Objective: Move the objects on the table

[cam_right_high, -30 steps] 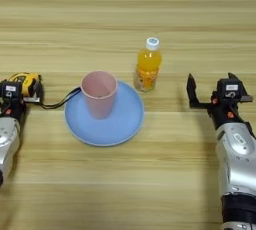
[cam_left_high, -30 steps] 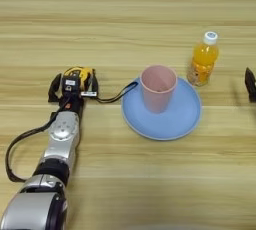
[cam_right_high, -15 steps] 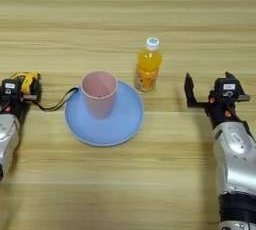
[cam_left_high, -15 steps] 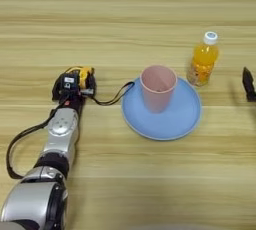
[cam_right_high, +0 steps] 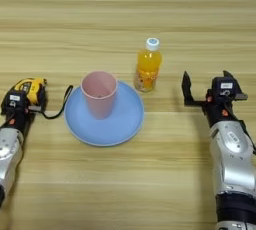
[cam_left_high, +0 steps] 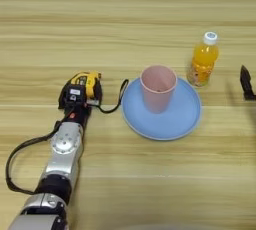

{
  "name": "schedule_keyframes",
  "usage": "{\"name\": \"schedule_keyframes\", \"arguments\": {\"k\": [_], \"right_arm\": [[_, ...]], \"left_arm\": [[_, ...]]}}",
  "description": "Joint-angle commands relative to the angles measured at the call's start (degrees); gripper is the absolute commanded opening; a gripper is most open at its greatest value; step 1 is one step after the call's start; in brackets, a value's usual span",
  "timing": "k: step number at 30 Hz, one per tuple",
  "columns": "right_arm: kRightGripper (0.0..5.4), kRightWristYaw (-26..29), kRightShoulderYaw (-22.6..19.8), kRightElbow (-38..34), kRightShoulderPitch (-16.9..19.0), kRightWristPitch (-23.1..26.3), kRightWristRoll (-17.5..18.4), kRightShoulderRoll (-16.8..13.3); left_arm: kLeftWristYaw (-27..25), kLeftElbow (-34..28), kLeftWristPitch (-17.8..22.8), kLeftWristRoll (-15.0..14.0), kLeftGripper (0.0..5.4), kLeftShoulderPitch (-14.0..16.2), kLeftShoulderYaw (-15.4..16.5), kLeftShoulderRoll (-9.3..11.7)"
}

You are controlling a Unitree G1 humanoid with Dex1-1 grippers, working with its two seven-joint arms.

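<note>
Tape measure (cam_left_high: pixel 85 83) lay at the blue plate's (cam_left_high: pixel 185 121) nine o'clock with the left gripper (cam_left_high: pixel 79 94) closed around it (strap trailing platewards), so lifting straight up seemed wisest, while the right gripper (cam_right_high: pixel 207 90) waited spread at the bottle's (cam_right_high: pixel 148 65) four o'clock.

The wide light-wood table (cam_left_high: pixel 125 19) showed pale tan planks with darker horizontal grain lines. The round plate (cam_left_high: pixel 186 119) was a plain light blue, and the plastic cup (cam_left_high: pixel 158 88) was soft pink. The small juice bottle (cam_left_high: pixel 202 61) was orange with a white cap. The tape measure (cam_left_high: pixel 87 81) was yellow and black, its strap (cam_left_high: pixel 119 99) black.
</note>
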Motion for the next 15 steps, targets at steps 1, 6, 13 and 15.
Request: {"name": "schedule_keyframes", "arguments": {"k": [1, 6, 13, 15], "right_arm": [[5.40, -0.6, 0.4, -1.1, -0.1, 0.3, -0.5, 0.4], [5.40, -0.9, 0.6, -1.2, -0.2, 0.4, -0.6, 0.7], [5.40, -1.2, 0.9, -1.0, -0.1, 0.1, -0.7, 0.8], [5.40, -1.2, 0.9, -1.0, -0.1, 0.0, -0.7, 0.9]], "left_arm": [[-1.7, -4.9, 4.7, 1.5, 4.02, 8.2, -3.5, -2.3], [-2.9, -11.0, 9.2, 2.0, 4.02, 14.3, -6.7, -3.5], [-1.5, -15.5, 12.3, 2.1, 4.02, 17.4, -6.5, -2.7], [-1.2, -16.8, 13.1, 2.1, 4.02, 18.1, -6.5, -2.5]]}}
